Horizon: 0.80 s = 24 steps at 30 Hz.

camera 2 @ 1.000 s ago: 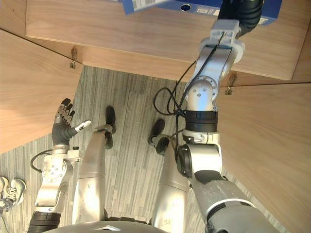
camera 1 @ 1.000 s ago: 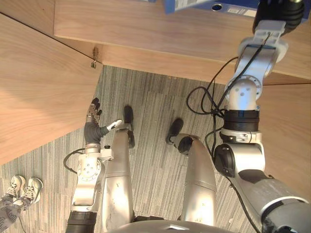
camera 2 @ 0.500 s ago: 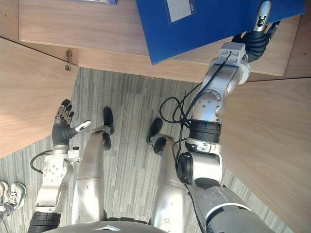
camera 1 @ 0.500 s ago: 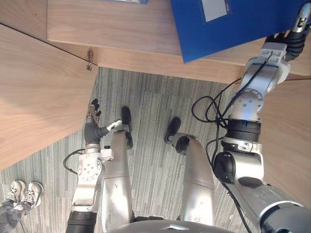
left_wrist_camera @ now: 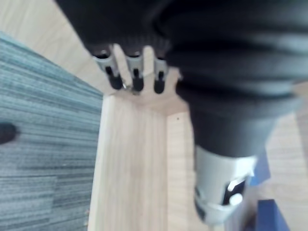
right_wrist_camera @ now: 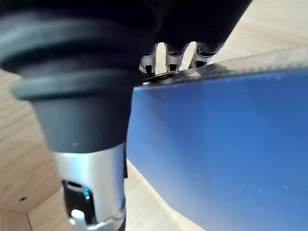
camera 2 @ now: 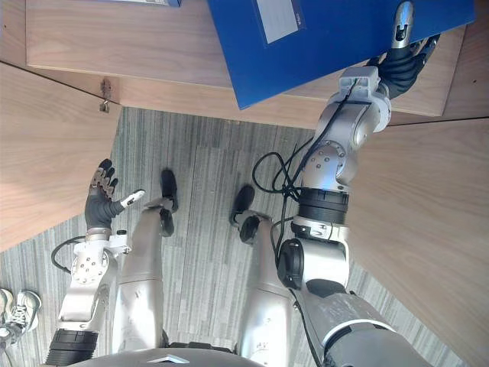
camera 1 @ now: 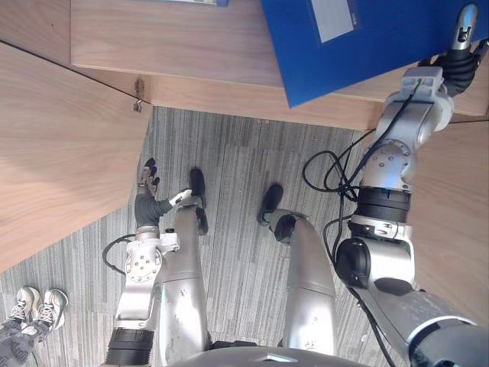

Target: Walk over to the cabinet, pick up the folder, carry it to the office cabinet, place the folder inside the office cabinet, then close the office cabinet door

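Grey striped carpet (camera 1: 244, 168) underfoot. Pale wood cabinet (camera 1: 176, 46) runs across the top of the head views, with an angled wooden panel (camera 1: 53, 145) to the robot's left and a hinge (camera 1: 138, 95) at the corner between them. Person's shoes (camera 1: 34, 298) at the lower left edge.

Left eye: blue folder (camera 1: 359, 38) askew over the cabinet shelf, pale label on its face. Cannot tell if it is clear of the wood. Right robot hand (camera 1: 457, 61) is open at one edge, thumb laid on the face. Left robot hand (camera 1: 145, 200) hangs low beside the panel, fingers straight, empty.

Right eye: same open hand. Folder's lower corner overhangs the cabinet's front edge.

Left wrist: fingers (left_wrist_camera: 135, 79) extended, nothing between them, wood beyond.

Right wrist: fingers (right_wrist_camera: 174, 60) open at the folder's edge, blue cover just past them.

Judgement: folder is in the open cabinet, pushing it fully in and closing the door come next. A broad flat thing pushed at the edge will likely swing, so hold the wrist level, push slowly and clear the panel before closing it.
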### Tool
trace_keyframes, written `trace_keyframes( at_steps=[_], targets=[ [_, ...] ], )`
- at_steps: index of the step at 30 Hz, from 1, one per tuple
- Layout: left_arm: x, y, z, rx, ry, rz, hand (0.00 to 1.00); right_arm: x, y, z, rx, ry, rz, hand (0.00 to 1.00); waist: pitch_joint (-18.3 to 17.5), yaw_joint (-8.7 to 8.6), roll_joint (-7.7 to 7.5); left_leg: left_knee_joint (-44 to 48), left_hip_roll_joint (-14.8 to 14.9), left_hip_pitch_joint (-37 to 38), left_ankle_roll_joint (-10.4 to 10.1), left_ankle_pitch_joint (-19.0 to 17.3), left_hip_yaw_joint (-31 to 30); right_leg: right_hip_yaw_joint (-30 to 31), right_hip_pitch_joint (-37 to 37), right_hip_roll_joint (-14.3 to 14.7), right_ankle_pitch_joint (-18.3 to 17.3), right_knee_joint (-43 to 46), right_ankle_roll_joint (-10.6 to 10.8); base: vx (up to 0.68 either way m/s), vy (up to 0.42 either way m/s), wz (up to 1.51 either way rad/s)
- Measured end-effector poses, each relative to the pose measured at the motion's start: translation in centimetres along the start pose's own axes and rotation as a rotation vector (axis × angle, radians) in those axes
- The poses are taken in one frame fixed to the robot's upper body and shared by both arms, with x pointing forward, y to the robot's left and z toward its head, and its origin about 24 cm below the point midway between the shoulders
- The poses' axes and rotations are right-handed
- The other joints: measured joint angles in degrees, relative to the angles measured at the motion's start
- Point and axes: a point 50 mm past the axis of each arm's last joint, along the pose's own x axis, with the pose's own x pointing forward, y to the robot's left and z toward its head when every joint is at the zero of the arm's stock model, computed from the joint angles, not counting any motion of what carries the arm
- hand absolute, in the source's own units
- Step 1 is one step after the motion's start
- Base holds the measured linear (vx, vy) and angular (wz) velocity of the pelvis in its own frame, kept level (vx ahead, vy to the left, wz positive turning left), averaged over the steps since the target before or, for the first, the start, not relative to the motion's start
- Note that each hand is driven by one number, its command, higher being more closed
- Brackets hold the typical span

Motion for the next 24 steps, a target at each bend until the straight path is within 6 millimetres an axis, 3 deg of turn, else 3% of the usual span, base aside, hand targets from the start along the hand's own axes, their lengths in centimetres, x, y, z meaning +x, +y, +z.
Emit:
trace_keyframes(
  at_steps=[13,24],
  targets=[
    [0.3,-0.5,-0.3,-0.016,0.015,-0.001,0.0,0.7,3.6,-2.1,0.016,0.094,0.015,0.0,0.0,-0.34,0.0,-1.5,0.4,0.5,0.1,0.8,0.3,0.1,0.6,0.7,1.6,-2.5,0.3,-0.01,0.001,-0.02],
    [0.7,-0.7,-0.7,-0.013,0.034,-0.004,0.0,1.1,3.0,-2.8,-0.012,0.129,-0.02,0.0,0.0,-0.71,0.0,-2.2,0.3,0.5,0.2,1.1,0.5,-0.1,0.6,0.7,1.7,-3.0,0.2,0.0,0.0,0.0]
  ],
)
